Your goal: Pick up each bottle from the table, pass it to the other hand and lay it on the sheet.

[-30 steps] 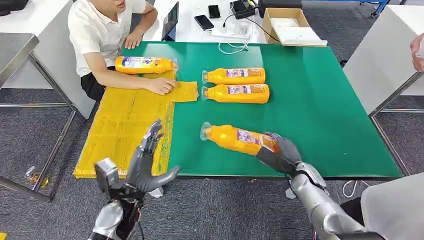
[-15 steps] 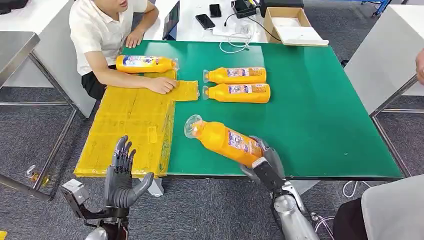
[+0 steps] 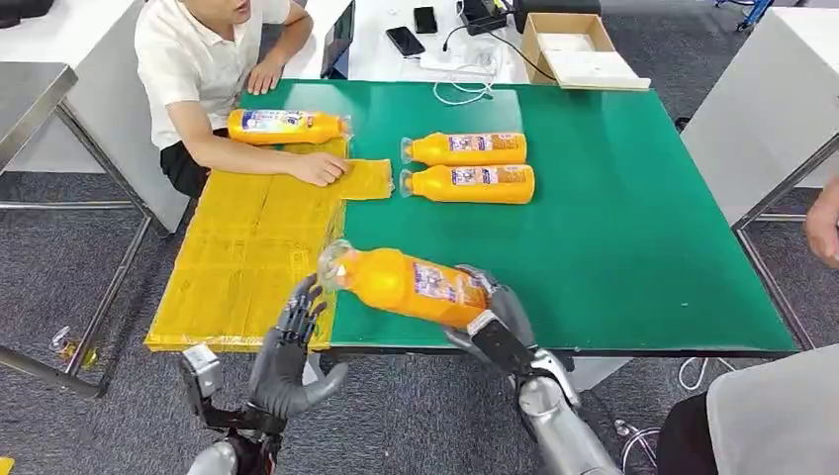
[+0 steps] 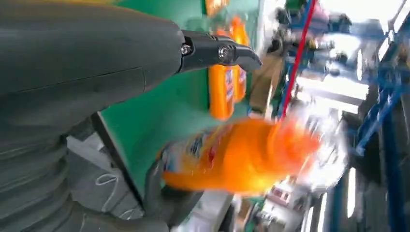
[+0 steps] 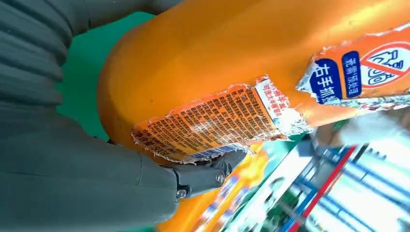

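Head view. The right hand (image 3: 492,322) is clamped around the base end of an orange plastic bottle with a clear cap and a printed label (image 3: 404,281). The bottle is raised above the near edge of the green table (image 3: 613,228), lying roughly level, cap end pointing toward the robot's left. The left hand (image 3: 287,356) stands below and just beside that cap end, fingers apart and upturned, holding nothing. The yellow sheet (image 3: 247,257) covers the table's left part, near the left hand. Two more orange bottles (image 3: 465,166) lie side by side mid-table; a fourth orange bottle (image 3: 287,127) lies at the sheet's far edge, near a seated person's hand (image 3: 319,169) resting on the sheet.

Left wrist view. The held bottle appears blurred beyond the grey thumb (image 4: 220,50), not touching it. The hand is unclosed.

Right wrist view. Thumb and palm press against the bottle's orange wall (image 5: 232,58). The label (image 5: 212,123) is torn and peeling at its edges.

Assessment of handling. The bottle looks full, so probably fairly heavy for its size, with a rigid body and a smooth, likely slippery wall. The loose label offers poor purchase and may slide or tear further. The receiving hand would do best to wrap the bare body toward the neck end, clear of the right hand's fingers; the narrow cap alone seems an insecure hold.
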{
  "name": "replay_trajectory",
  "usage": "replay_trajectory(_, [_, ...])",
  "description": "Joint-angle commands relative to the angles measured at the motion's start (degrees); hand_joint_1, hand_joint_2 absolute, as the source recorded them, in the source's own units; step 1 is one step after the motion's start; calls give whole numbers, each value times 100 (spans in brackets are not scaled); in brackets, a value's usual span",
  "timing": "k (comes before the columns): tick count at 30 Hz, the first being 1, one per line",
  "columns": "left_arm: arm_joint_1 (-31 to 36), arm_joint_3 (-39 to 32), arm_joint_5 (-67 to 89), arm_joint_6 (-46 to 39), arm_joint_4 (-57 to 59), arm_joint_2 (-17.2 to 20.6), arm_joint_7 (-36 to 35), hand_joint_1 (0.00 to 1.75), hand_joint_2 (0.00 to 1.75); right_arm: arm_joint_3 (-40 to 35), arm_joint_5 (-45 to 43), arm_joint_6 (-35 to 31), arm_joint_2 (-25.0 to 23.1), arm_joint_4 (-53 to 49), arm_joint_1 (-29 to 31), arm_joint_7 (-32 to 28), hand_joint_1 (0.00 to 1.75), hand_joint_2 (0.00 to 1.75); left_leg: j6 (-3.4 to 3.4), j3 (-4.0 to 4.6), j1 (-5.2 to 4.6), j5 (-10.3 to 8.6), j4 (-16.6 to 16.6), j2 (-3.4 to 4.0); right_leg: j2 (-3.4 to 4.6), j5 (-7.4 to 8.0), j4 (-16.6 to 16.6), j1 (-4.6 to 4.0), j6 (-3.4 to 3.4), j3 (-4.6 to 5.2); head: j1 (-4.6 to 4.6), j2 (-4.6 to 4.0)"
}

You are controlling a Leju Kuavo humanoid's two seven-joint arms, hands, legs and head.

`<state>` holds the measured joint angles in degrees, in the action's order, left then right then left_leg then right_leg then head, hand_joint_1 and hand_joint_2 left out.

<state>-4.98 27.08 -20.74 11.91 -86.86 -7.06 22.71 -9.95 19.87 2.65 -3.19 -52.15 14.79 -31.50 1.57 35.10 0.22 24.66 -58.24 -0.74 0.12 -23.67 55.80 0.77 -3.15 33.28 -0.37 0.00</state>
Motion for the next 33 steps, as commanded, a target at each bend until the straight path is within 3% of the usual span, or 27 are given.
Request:
replay_trajectory(1, [379, 274, 199, 252, 519, 129, 72, 0, 175, -825, -45, 47, -340, 912, 617, 82, 175, 175, -6, -17, 2, 3, 5, 17, 11, 0, -4, -3, 9, -10, 2, 0])
replay_trajectory(14, [751, 94, -359, -65, 653, -277, -94, 0, 175, -1774, 21, 177, -827, 1369, 700, -48, 175, 175, -12, -28, 1, 7, 5, 12, 9, -8, -1, -2, 16, -20, 0, 0])
replay_trajectory(33, [776, 107, -406, -117, 640, -290, -107, 0, 175, -1791, -20, 173, -855, 1396, 701, -67, 175, 175, -11, -25, 1, 6, 3, 1, -3, -10, 2, -2, 15, -19, 2, 0])
